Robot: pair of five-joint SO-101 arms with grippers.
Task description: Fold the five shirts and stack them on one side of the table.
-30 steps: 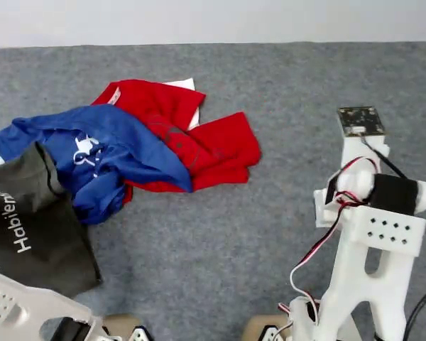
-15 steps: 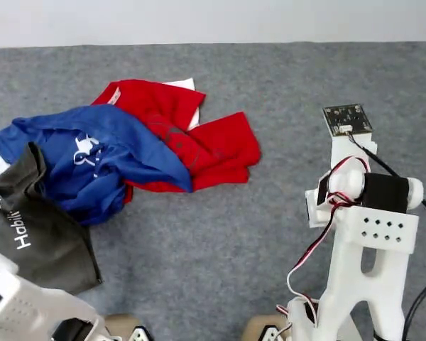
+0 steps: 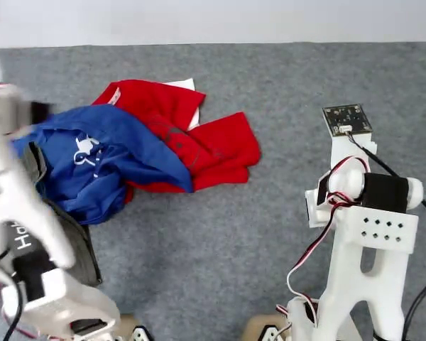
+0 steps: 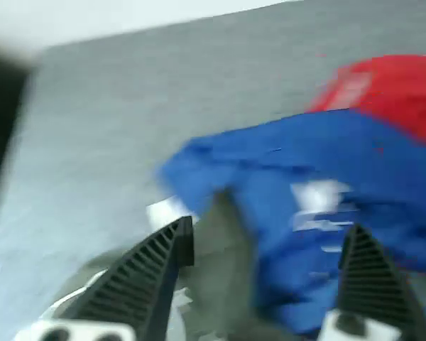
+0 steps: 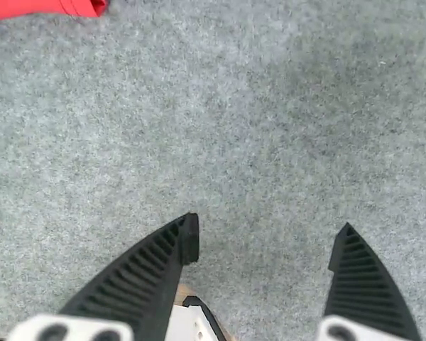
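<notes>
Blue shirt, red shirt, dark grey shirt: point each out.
Crumpled blue shirt (image 3: pixel 121 160), high view, middle of body.
Crumpled red shirt (image 3: pixel 224 145), high view, right-hand lobe.
Dark grey shirt (image 3: pixel 82 245), high view, its visible right edge.

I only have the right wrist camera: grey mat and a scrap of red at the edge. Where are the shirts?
Observer: The red shirt lies crumpled on the left half of the table.
Operator: Anything on it?
Observer: A blue shirt overlaps its left part.
Operator: And the left hand?
Observer: The left hand is open, above the blue shirt's edge and a dark shirt.
</notes>
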